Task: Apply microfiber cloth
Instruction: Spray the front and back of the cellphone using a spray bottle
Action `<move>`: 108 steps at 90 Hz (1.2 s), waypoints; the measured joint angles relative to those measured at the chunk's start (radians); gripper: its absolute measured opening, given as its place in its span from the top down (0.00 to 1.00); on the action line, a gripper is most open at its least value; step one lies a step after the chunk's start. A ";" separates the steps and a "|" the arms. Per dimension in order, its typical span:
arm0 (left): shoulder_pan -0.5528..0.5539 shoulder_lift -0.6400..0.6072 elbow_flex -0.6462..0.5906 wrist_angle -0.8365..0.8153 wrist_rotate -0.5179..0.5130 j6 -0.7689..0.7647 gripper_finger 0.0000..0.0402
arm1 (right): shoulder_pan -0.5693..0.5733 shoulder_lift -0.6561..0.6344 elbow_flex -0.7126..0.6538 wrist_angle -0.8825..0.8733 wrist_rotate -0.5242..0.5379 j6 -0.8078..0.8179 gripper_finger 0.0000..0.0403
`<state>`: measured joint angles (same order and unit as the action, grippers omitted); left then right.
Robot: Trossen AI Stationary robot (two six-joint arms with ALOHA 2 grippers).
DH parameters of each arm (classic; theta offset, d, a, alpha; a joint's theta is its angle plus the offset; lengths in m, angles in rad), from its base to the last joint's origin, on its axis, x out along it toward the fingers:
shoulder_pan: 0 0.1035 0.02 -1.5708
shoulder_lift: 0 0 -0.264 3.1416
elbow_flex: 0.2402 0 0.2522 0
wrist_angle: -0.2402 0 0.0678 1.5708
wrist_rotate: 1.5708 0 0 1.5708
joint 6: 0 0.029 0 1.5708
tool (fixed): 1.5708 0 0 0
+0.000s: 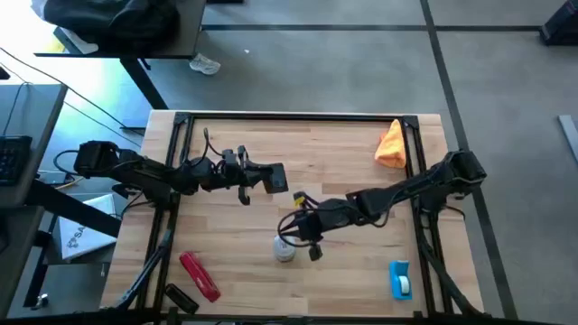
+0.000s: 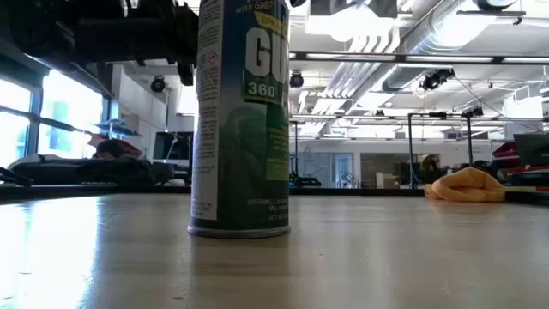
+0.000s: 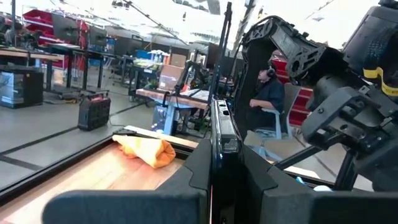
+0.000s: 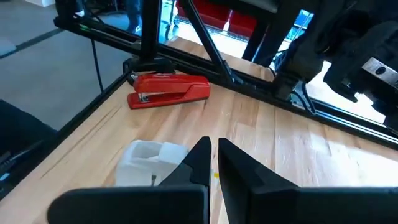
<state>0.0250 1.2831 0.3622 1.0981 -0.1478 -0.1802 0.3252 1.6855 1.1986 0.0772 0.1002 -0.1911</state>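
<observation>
Microfiber cloth (image 1: 391,145): crumpled on the table (image 1: 343,162), far right corner, untouched.
Right gripper (image 1: 310,236): fingers nearly together, empty, beside the spray can (image 1: 284,248).
Left gripper (image 1: 275,177): fingers holding a glossy black object, well apart from the cloth.

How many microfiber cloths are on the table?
1: the orange microfiber cloth lies crumpled at the table's far right corner, apart from both arms. No other cloth shows in any view.

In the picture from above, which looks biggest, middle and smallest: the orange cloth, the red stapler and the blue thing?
1. Red stapler, longest.
2. Microfiber cloth, close behind the stapler, so that order is unsure.
3. Blue-and-white item, clearly smallest.
</observation>
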 joint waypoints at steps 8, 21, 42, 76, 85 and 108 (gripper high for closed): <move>0.000 0.000 0.000 0.000 0.000 0.000 0.96 | 0.000 0.000 0.001 -0.007 0.000 0.003 1.00; 0.000 0.000 0.000 0.000 0.000 0.000 0.96 | 0.000 -0.009 0.000 0.000 -0.001 -0.011 1.00; 0.000 0.000 0.000 0.000 0.000 0.000 0.96 | -0.018 -0.017 -0.001 0.008 -0.017 -0.020 1.00; 0.000 0.000 0.000 0.001 0.000 0.001 0.96 | -0.057 0.000 -0.001 0.017 -0.157 -0.007 1.00; 0.000 0.000 0.000 0.000 0.000 0.001 0.96 | -0.057 0.001 -0.001 0.015 -0.158 0.000 1.00; 0.000 0.000 0.000 0.000 0.000 0.001 0.96 | -0.057 -0.008 -0.001 0.017 -0.158 -0.005 1.00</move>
<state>0.0246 1.2827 0.3626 1.0985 -0.1479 -0.1795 0.2680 1.6772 1.1973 0.0944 -0.0574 -0.1961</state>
